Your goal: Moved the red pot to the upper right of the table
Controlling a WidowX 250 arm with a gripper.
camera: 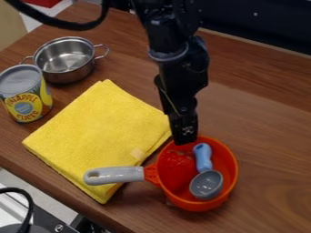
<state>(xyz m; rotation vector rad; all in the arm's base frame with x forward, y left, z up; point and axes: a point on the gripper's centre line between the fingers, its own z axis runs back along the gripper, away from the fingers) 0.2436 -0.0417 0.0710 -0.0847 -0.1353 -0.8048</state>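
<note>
Red pot (pixel 228 182) near edge of table (pixel 273 132), room rightward; tool (pixel 184 140) at far rim, spread unclear.

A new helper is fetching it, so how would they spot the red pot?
On the wooden table, find the folded yellow cloth. The red pot sits at its lower right, holding a gray scoop. Its single light-gray handle, over the cloth, sets it apart from the two-handled metal pot.

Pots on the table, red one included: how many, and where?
2. Red pot: lower right, grey handle out over the yellow cloth. Steel pot: upper left, beside the can. Something small could be hidden behind the arm.
</note>
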